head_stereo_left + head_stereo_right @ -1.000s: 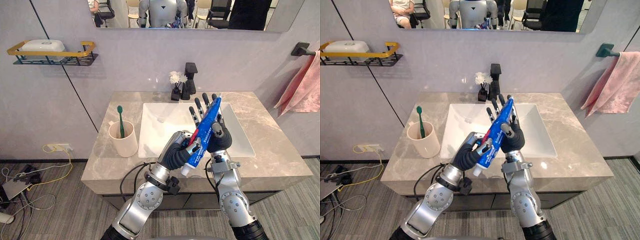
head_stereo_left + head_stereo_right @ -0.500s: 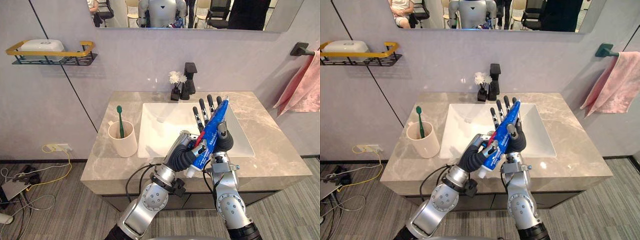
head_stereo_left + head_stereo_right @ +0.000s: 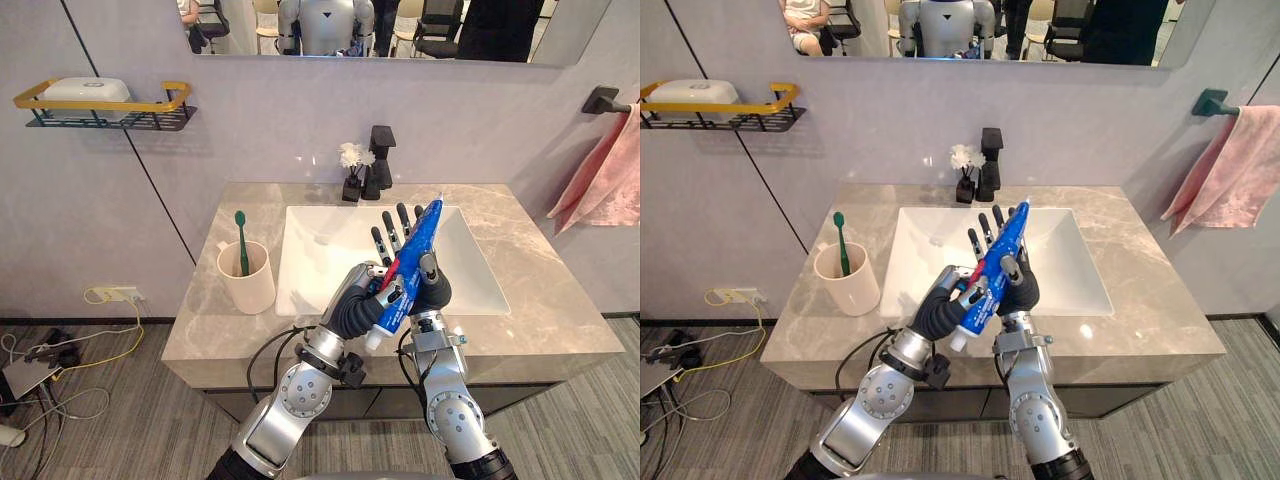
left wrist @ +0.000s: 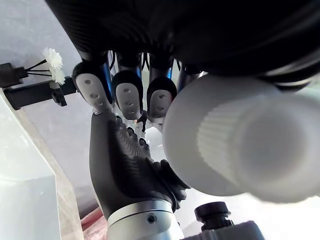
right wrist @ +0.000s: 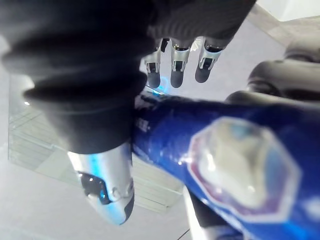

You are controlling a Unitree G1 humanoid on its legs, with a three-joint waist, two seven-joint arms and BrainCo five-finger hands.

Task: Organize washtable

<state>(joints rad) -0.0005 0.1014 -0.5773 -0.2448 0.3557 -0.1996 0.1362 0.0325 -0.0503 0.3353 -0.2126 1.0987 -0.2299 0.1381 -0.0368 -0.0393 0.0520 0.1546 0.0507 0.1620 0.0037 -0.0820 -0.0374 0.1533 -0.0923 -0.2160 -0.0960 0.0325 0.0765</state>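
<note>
Left robot hand is wrapped round the white-capped end of the one blue plastic toothpaste tube. Right robot hand keeps flat fingers behind it, thumb open over the front. The pair has drifted a touch left since half a second ago, same pose, above the white rectangular sink. On the beige marble tabletop: one cream cup, with one green toothbrush inside.
</note>
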